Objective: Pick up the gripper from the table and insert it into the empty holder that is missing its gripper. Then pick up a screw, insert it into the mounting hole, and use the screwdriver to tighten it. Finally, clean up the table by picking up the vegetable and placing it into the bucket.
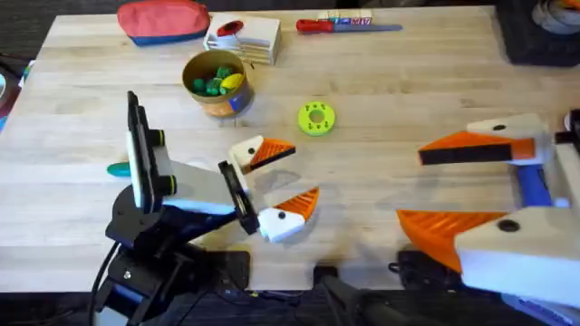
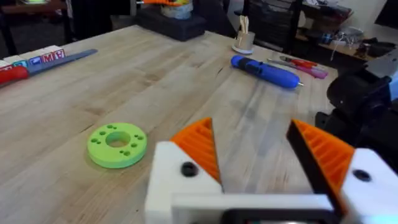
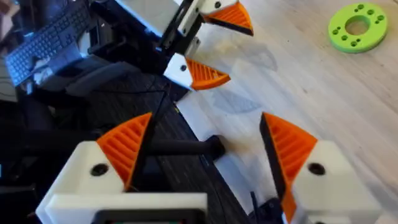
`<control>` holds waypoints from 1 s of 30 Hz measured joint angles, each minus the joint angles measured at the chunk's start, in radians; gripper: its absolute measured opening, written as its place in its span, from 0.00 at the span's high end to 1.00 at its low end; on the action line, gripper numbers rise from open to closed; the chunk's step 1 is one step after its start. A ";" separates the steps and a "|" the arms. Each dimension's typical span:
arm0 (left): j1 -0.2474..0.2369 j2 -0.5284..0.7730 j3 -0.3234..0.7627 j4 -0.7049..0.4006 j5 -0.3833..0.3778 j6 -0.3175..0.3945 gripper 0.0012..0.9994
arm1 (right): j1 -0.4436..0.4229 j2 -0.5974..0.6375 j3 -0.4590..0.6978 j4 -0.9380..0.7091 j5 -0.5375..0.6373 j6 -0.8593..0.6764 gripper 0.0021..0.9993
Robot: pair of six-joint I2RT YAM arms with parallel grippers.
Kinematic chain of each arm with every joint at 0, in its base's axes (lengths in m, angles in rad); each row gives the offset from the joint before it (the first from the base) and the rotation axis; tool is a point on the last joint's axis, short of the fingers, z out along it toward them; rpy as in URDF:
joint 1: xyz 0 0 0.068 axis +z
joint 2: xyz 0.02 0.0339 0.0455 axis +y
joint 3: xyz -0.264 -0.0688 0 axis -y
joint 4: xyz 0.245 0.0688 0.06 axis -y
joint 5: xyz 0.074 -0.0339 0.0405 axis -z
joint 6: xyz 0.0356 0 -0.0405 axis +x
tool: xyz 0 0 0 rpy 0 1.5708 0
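Grippers number two: the left gripper (image 1: pixel 281 179) and right gripper (image 1: pixel 435 186) both gape wide, holding nothing, above bare wood. One blue screwdriver (image 2: pixel 265 71) lies far off; one bucket (image 1: pixel 217 81) stands near one teal vegetable (image 1: pixel 119 168)

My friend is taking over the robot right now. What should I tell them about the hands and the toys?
Left gripper: open, empty, low over the table centre.
Right gripper: open, empty, at the right side.
Thick blue powered screwdriver: lying on the table.
Round tan-yellow bucket: at the back, toys inside.
Small teal-green vegetable: on the table at the left, partly hidden by the left arm.
Done: I cannot tell. Left: vegetable into bucket.
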 joint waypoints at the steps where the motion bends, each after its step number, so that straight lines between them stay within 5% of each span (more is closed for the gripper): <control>1: 0.000 0.000 0.000 0.000 0.000 0.001 0.23 | 0.000 0.000 0.000 0.000 0.000 0.000 0.01; 4: 0.000 0.000 0.000 0.000 0.000 0.003 0.45 | 0.000 0.000 0.000 -0.002 0.000 0.000 0.01; 9: 0.000 0.000 0.000 0.000 -0.001 0.006 0.98 | 0.000 0.000 0.000 -0.003 0.000 0.000 0.01; 17: 0.000 0.000 0.000 0.000 -0.001 0.006 0.99 | 0.000 0.000 0.000 -0.028 0.048 0.000 0.01; 25: 0.000 0.000 0.000 0.000 -0.001 0.006 0.99 | -0.022 0.004 -0.057 -0.039 0.371 0.057 0.01; 30: 0.000 0.000 0.000 0.000 0.000 0.006 0.99 | -0.177 0.094 -0.125 -0.027 0.554 0.074 0.01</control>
